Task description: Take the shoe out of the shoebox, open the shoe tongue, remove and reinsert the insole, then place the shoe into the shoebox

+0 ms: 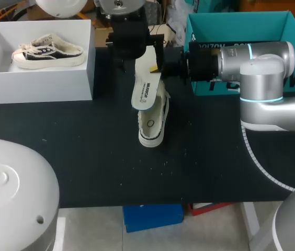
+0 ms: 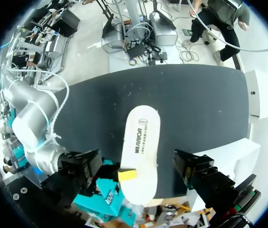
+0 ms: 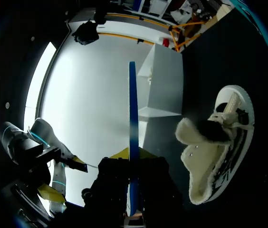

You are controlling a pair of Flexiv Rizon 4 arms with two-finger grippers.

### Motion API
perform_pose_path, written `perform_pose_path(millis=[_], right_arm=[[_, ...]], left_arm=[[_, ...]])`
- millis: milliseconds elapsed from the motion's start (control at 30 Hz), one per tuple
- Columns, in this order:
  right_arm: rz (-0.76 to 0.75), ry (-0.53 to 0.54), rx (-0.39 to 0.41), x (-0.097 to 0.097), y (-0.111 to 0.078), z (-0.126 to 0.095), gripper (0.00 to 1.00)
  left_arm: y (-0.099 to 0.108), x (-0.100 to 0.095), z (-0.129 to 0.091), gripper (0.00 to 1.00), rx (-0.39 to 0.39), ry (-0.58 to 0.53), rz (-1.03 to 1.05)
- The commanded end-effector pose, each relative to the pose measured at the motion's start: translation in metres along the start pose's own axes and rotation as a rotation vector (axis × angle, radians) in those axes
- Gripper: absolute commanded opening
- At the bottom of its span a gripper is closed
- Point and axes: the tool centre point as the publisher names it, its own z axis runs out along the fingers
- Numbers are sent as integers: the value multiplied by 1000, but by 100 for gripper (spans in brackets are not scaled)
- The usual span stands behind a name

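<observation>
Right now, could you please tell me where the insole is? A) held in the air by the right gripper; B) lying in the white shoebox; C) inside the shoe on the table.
A: the right gripper pinches the insole, lifted over the shoe.

insole (image 1: 146,86) over shoe (image 1: 154,123), shoebox (image 1: 37,86) left — second shoe (image 1: 47,51) inside

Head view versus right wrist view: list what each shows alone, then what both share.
Head only: the insole with its white top face showing, and a second shoe inside the shoebox. Right wrist only: the insole edge-on, a thin blue line. Both: the right gripper shut on the insole, the shoe on the table, and the shoebox.
</observation>
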Motion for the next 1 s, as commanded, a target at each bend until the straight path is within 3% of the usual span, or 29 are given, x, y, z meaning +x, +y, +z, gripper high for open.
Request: perform_pose_path(millis=[33, 700, 1000], right_arm=[[0, -1, -3, 0, -1, 1, 0], [0, -1, -3, 0, -1, 1, 0], [0, -1, -3, 0, -1, 1, 0]], left_arm=[[20, 3, 4, 100, 8, 1, 4], [147, 0, 33, 100, 35, 11, 51], [181, -9, 39, 100, 24, 12, 67]])
